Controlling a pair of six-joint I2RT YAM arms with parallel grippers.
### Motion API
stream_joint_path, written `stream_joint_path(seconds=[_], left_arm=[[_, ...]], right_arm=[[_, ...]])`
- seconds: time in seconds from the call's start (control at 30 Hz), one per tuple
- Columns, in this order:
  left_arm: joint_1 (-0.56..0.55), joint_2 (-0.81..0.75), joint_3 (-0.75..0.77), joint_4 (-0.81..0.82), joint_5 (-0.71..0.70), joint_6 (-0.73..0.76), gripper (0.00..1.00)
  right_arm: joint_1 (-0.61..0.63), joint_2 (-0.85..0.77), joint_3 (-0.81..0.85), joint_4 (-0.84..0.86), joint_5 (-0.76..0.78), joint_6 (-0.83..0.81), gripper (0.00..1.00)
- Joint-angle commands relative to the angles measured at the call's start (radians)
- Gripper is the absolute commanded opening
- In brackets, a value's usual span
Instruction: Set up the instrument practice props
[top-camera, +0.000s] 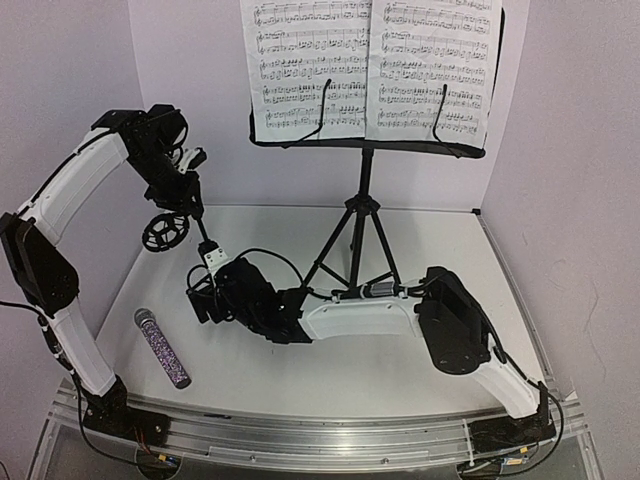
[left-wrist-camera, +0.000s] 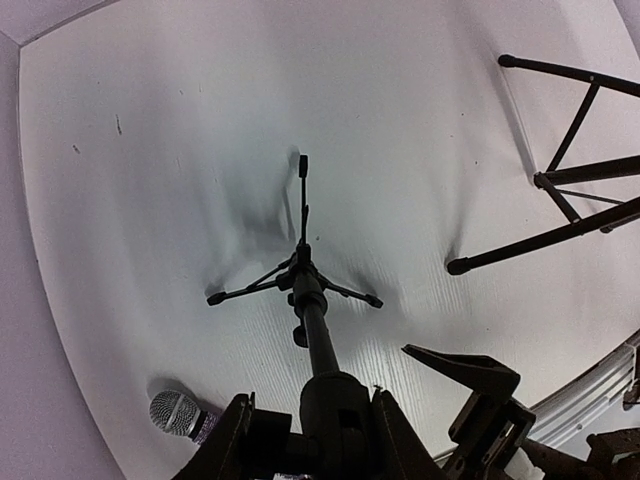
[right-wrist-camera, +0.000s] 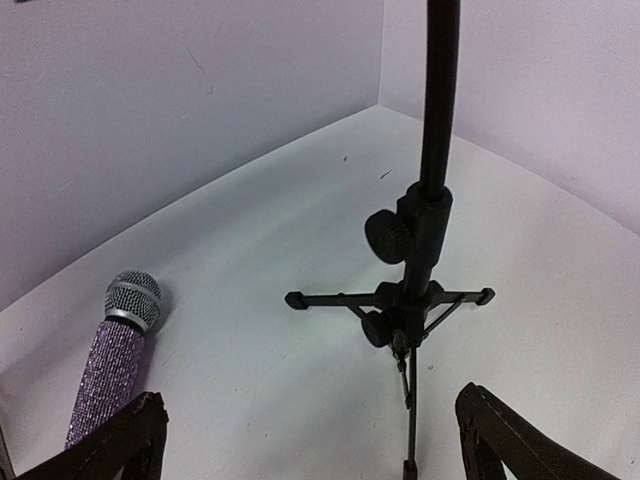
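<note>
The black music stand (top-camera: 362, 200) stands at the back with white sheet-music pages (top-camera: 370, 65) on its tray. The small black tripod mic stand (left-wrist-camera: 305, 280) stands upright on the table left of it, legs spread; it also shows in the right wrist view (right-wrist-camera: 420, 240). My left gripper (left-wrist-camera: 312, 402) is shut on the top of the mic stand from above (top-camera: 185, 195). The purple glitter microphone (top-camera: 162, 347) lies flat at the front left, mesh head (right-wrist-camera: 133, 297) pointing away. My right gripper (right-wrist-camera: 310, 440) is open and empty, raised above the table, facing the mic stand's pole above its legs (top-camera: 200, 292).
The music stand's tripod legs (left-wrist-camera: 560, 200) spread over the table right of the mic stand. White walls close off the back and both sides. A metal rail (top-camera: 300, 440) runs along the near edge. My right arm reaches across the table's middle.
</note>
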Motion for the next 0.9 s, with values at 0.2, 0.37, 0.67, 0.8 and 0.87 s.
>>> stream_joint_path(seconds=[0.2,0.37,0.67,0.8,0.87], left_arm=[[0.000,0.056,0.055,-0.028,0.031,0.001,0.00],[0.000,0.072,0.073,-0.024,0.033,-0.003,0.00],[0.000,0.075,0.057,-0.022,0.046,-0.007,0.00],[-0.001,0.074,0.048,-0.021,0.048,-0.009,0.00],[-0.001,0.073,0.044,-0.020,0.048,-0.009,0.00]], right_arm=[[-0.109,0.070,0.203,-0.001,-0.133,0.059,0.95],[-0.128,0.153,0.302,-0.003,-0.129,0.027,0.95],[-0.152,0.312,0.567,0.002,-0.146,0.055,0.82],[-0.162,0.314,0.584,0.026,-0.180,0.042,0.78],[-0.162,0.304,0.587,0.035,-0.189,0.006,0.78]])
